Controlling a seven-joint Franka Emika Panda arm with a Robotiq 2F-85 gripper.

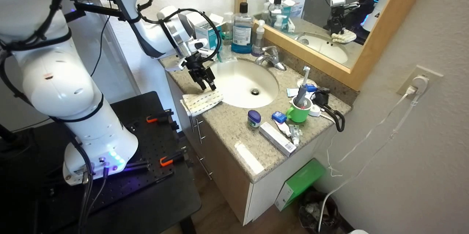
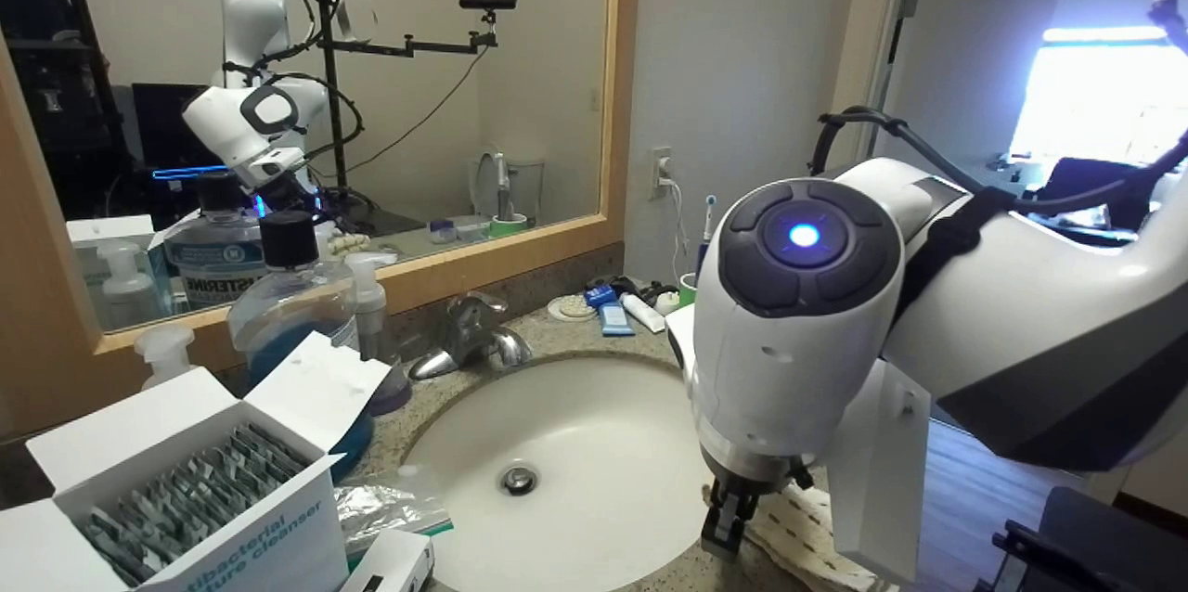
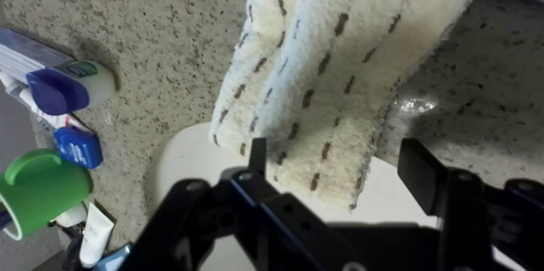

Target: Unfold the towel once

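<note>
The towel [image 1: 202, 102] is a cream cloth with rows of brown dashes, lying folded on the counter's edge beside the sink. One end hangs over the cabinet front and the other reaches the sink rim. In an exterior view the towel [image 2: 800, 525] is partly hidden behind the arm. In the wrist view the towel [image 3: 327, 63] has a lengthwise crease, and its near end lies over the white basin. My gripper [image 1: 208, 87] is open above the sink-side end. In the wrist view the gripper [image 3: 333, 156] has its fingers apart, with the towel's end showing between them and nothing held.
The white sink [image 1: 238, 76] and faucet [image 1: 270, 58] are beside the gripper. A green mug [image 1: 297, 113], a purple-capped jar [image 1: 254, 118] and a long box [image 1: 277, 138] stand on the counter. Bottles [image 1: 242, 30] and an open box [image 2: 204, 490] are at the sink's far end.
</note>
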